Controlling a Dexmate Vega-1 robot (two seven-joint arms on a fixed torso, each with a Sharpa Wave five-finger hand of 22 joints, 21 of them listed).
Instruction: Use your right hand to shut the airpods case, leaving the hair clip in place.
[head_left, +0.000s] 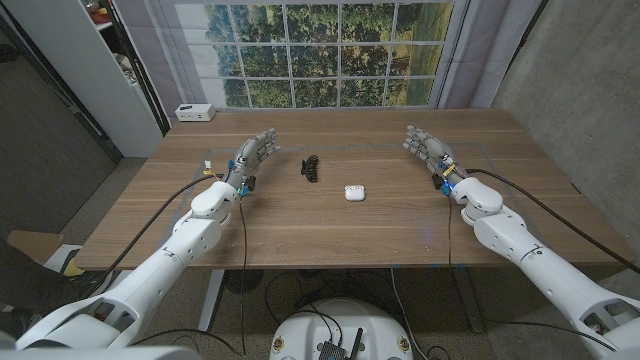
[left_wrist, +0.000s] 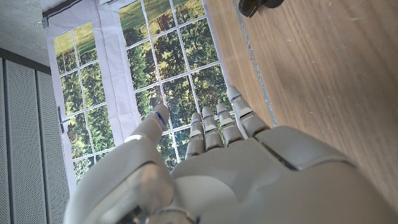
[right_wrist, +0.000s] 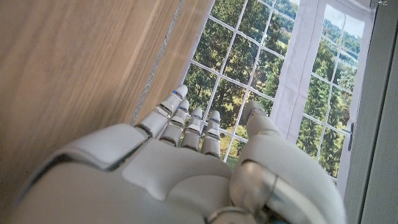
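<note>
A small white airpods case (head_left: 353, 193) sits near the middle of the wooden table (head_left: 330, 230); at this size I cannot tell whether its lid is up or down. A black hair clip (head_left: 311, 168) lies a little to its left and farther back, and its dark edge shows in the left wrist view (left_wrist: 256, 6). My right hand (head_left: 430, 151) stands well right of the case, fingers apart and holding nothing; its palm shows in the right wrist view (right_wrist: 180, 168). My left hand (head_left: 252, 157) is left of the clip, fingers spread, empty; its palm also shows (left_wrist: 211, 162).
A small white box (head_left: 194, 112) stands at the table's back left corner. A large window poster of trees (head_left: 330, 50) hangs behind the table. A white cabinet (head_left: 90, 70) is at the left.
</note>
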